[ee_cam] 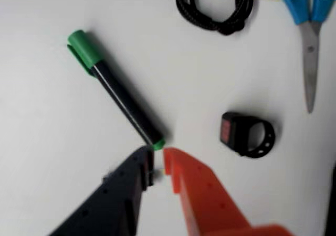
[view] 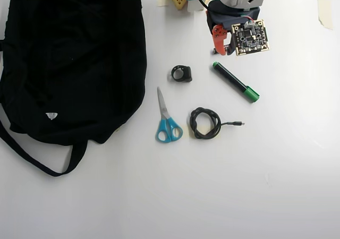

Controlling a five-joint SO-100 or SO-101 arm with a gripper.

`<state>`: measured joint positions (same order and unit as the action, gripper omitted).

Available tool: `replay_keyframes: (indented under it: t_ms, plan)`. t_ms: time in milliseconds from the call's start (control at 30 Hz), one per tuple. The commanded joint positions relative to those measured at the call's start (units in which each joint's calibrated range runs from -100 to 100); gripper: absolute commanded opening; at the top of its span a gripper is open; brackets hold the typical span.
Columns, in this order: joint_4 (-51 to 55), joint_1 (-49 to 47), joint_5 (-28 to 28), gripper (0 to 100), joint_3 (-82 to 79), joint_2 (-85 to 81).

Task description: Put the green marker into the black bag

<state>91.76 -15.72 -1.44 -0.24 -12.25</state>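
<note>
Black bag [view: 69, 58] only overhead; claw [ee_cam: 157, 160] tips at green marker [ee_cam: 118, 92] wrist-side.

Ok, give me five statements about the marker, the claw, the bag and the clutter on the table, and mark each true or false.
1. The green marker lies on the table, outside the black bag. True.
2. The claw is clamped around the marker. False: the two fingers sit just short of its green end in the wrist view, with nothing between them.
3. In the overhead view, the scissors lie between the bag and the coiled cable. True.
4. The scissors have red handles. False: they are blue.
5. The small black ring rests on top of the bag. False: it sits on the bare table, between the bag and the marker in the overhead view.
</note>
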Motion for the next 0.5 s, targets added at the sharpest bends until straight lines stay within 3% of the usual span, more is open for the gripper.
replay_keyframes:
  t_ms: [0,233,467]
  plan:
    - [-0.71,0.09,5.32,2,1.22,-1.28]
    - [-0.02,-0.43,14.39,2,1.22,-1.2]
    - [-0.2,0.02,19.69,3,1.22,-0.29]
